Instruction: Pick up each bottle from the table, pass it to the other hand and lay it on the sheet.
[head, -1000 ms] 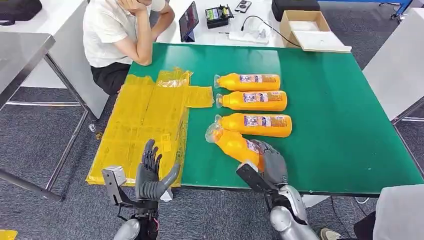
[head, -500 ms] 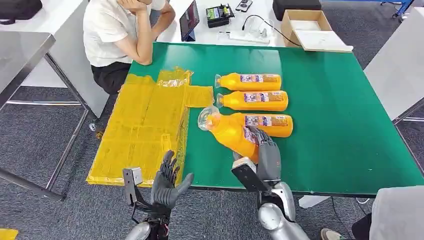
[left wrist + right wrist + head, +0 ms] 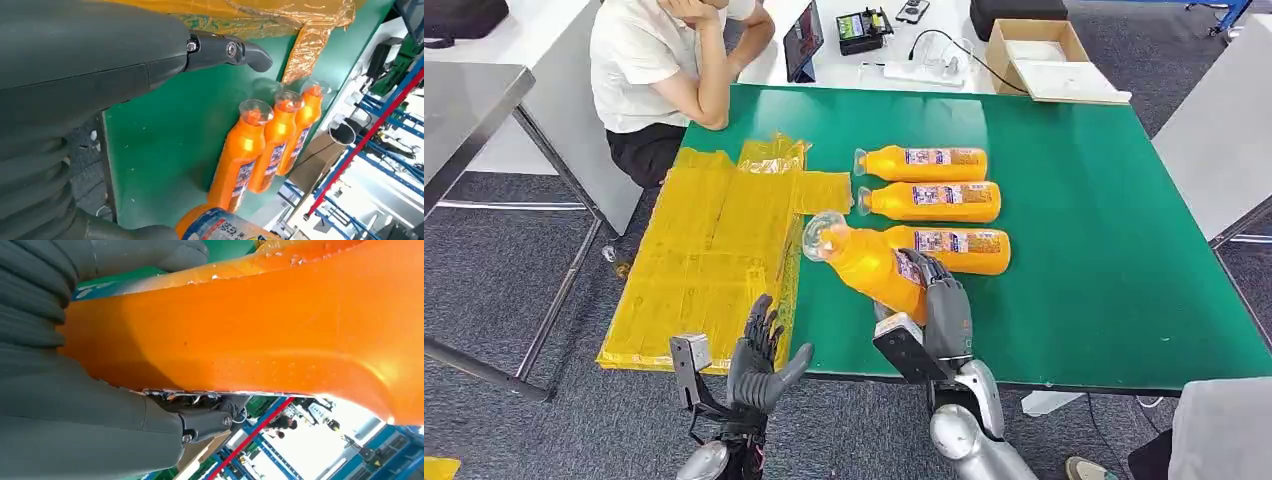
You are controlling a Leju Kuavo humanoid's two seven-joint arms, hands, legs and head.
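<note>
An orange bottle (image 3: 869,265) is grasped by the right hand (image 3: 944,305), cap tilted toward ten o'clock. The left hand (image 3: 759,360) waits released at eight o'clock; the bottle should be carried there level. Three bottles (image 3: 929,200) lie on the green worktop (image 3: 1104,260) beside the yellow sheet (image 3: 709,250).

You're looking at two silver, rounded forearms. The left hand (image 3: 759,362) has dark grey fingers and a thick grey thumb, with a small grey camera block beside its wrist. The right hand (image 3: 944,305) matches it, with a black block at its wrist; up close you see ribbed grey covers and small screws.
</note>
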